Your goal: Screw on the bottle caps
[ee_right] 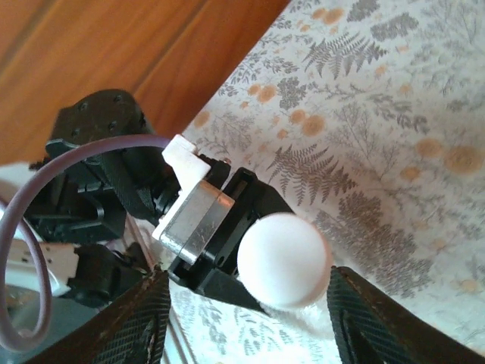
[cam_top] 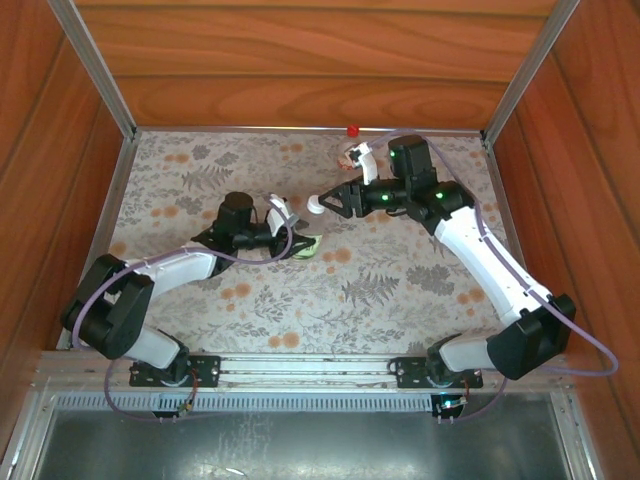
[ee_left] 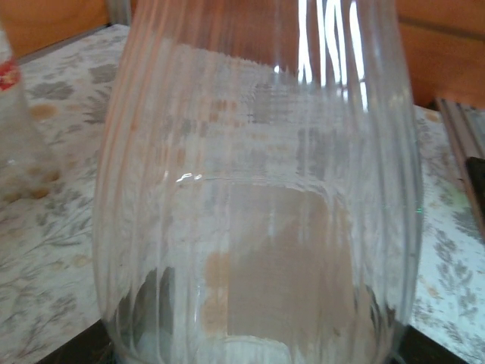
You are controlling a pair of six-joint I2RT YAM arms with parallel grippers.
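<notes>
L arm is reaching from its base toward mid-worktop [cam_top: 400, 290], forearm lying low, w/ the left hand [cam_top: 292, 232] pointing right. It's clamping the green-label bottle [cam_top: 308, 246] btwn its fingers. In the L wrist view the clear ribbed body [ee_left: 258, 212] is sitting right up against the lens.

R arm is stretching up the right side and bending at the back, so the right hand [cam_top: 332, 203] is pointing left toward that bottle. The white cap [cam_top: 317, 207] is sitting just off its tips. In the R wrist view the fingers [ee_right: 148, 318] are standing apart, jaws parted. The cap [ee_right: 284, 258] is lying btwn them w/ a clear gap on one side, and it's at or just beside the other finger. Can't tell if the cap is seated on the bottle neck.

The pink-label bottle [cam_top: 355, 157] is standing near the back edge, beside the R arm. The red cap [cam_top: 352, 130] is lying at the back edge, apart from both hands.
</notes>
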